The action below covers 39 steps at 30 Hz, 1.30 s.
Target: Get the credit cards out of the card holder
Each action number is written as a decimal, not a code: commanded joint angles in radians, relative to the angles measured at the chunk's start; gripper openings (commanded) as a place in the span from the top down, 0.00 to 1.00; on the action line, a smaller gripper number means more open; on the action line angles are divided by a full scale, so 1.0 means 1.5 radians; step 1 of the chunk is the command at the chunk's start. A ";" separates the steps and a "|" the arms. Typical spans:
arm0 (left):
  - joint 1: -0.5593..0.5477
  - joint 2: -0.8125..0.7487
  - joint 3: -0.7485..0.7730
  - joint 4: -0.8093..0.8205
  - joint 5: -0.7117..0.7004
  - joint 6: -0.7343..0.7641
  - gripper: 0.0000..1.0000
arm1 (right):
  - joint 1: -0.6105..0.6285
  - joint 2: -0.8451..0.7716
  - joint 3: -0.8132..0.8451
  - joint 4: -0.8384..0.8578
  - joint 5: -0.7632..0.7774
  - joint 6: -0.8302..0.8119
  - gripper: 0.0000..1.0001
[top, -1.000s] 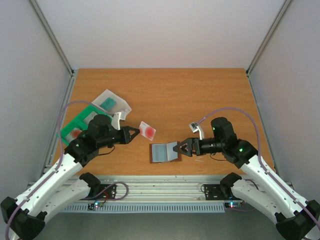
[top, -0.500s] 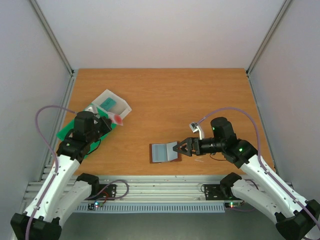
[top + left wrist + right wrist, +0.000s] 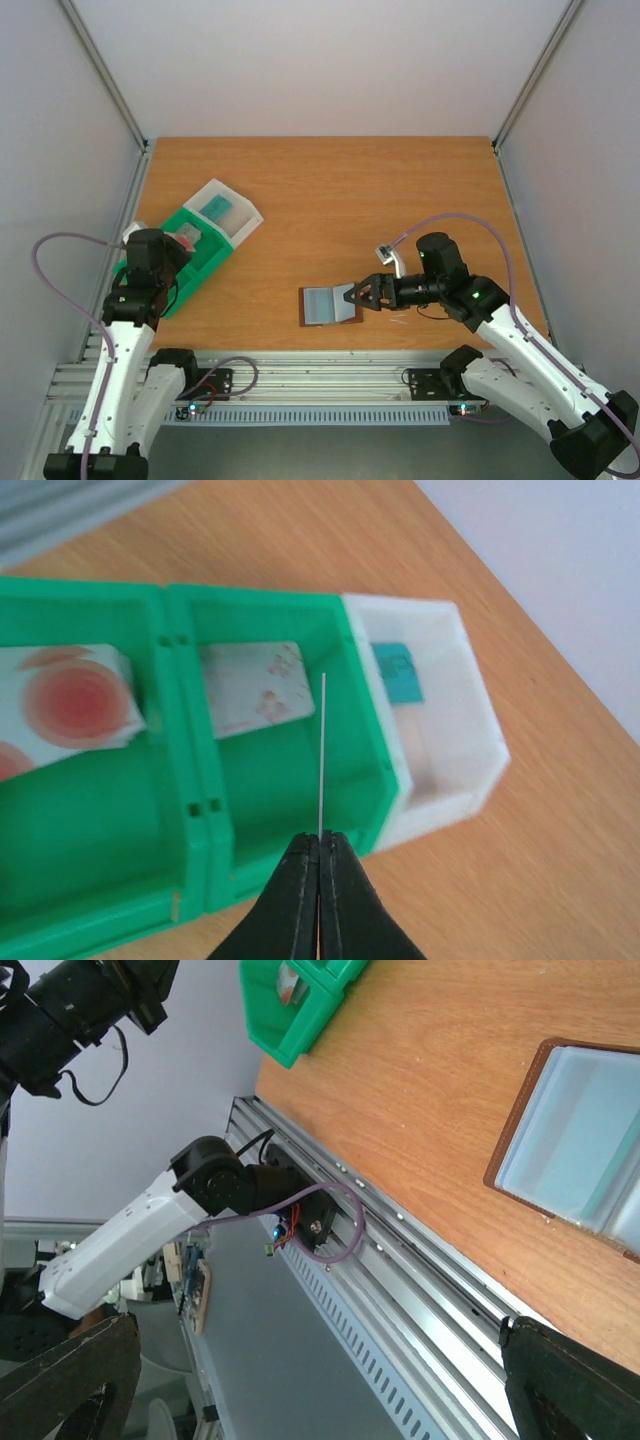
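**Wood tabletop — card carried out to the tray side**

Orange-brown wooden table, pale walls on three sides, metal rail along the near edge.

Against a second ago: left gripper gone from mid-table, now far left over the green tray. Clenched on the red card, seen edge-on from the wrist as a thin pale line rising from the fingertips. Right gripper where it was, jaws spread wide, grasping nothing, tips just at the right edge of the card holder. Contact there not clear. Card holder also unshifted: lying open near the front edge, grey-blue faces up, brown rim showing.

Room to move: broad bare wood across the middle and back. Tray and white box set close to the left edge, left arm close to the left wall. Card holder close to the front edge.

Pale teal card flat in the white box, which touches the tray's far end.

Hard to tell:
- whether the held card's far edge touches the tray or hangs above it
- whether the holder's pockets keep any card
- a red-ringed card in the tray's left compartment, cut off by the wrist view's edge
- the card holder in the right wrist view, cut off at the right — own fingers only dark blurs in the lower corners
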 commanded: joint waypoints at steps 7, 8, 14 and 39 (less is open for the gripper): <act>0.050 -0.016 -0.019 -0.020 -0.178 -0.014 1.00 | -0.002 0.013 -0.002 0.003 -0.009 -0.003 0.02; 0.052 -0.016 -0.020 -0.021 -0.187 -0.015 1.00 | -0.003 0.017 0.000 -0.001 -0.009 -0.006 0.01; 0.057 -0.013 -0.037 -0.004 -0.209 -0.021 0.99 | -0.002 0.037 0.004 -0.002 -0.011 -0.009 0.01; 0.086 0.039 -0.114 0.099 -0.171 -0.032 1.00 | -0.002 0.065 0.059 -0.011 -0.052 0.005 0.02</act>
